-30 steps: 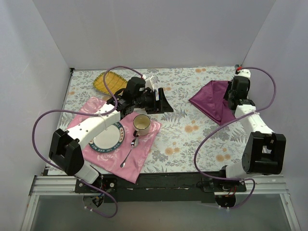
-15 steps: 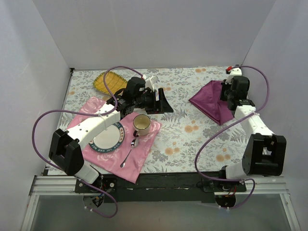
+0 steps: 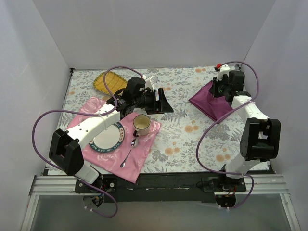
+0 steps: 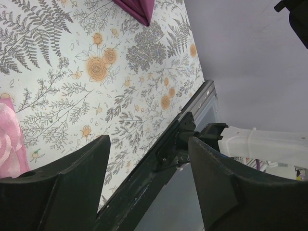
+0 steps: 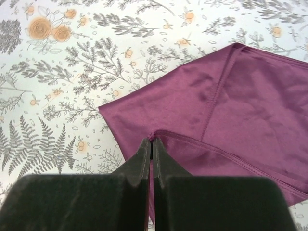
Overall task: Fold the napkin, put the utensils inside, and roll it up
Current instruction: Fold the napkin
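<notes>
The dark purple napkin (image 3: 210, 102) lies partly folded at the back right of the table. In the right wrist view it (image 5: 216, 110) fills the upper right. My right gripper (image 3: 221, 88) (image 5: 151, 142) is shut, pinching a hemmed corner of the napkin and holding it over the lower layer. My left gripper (image 3: 163, 102) (image 4: 149, 139) is open and empty, held above the table's middle, far from the napkin, whose tip shows in the left wrist view (image 4: 137, 7). The blue-handled utensil is out of view.
A pink placemat (image 3: 144, 159) at the front left carries a plate (image 3: 103, 139), a cup (image 3: 141, 124) and a silver spoon (image 3: 129, 151). A yellow dish (image 3: 108, 82) sits at the back left. The table's front rail (image 4: 159, 159) shows in the left wrist view.
My right gripper has moved left and towards the back wall, drawing the pinched napkin corner across the cloth. The left arm has not moved.
</notes>
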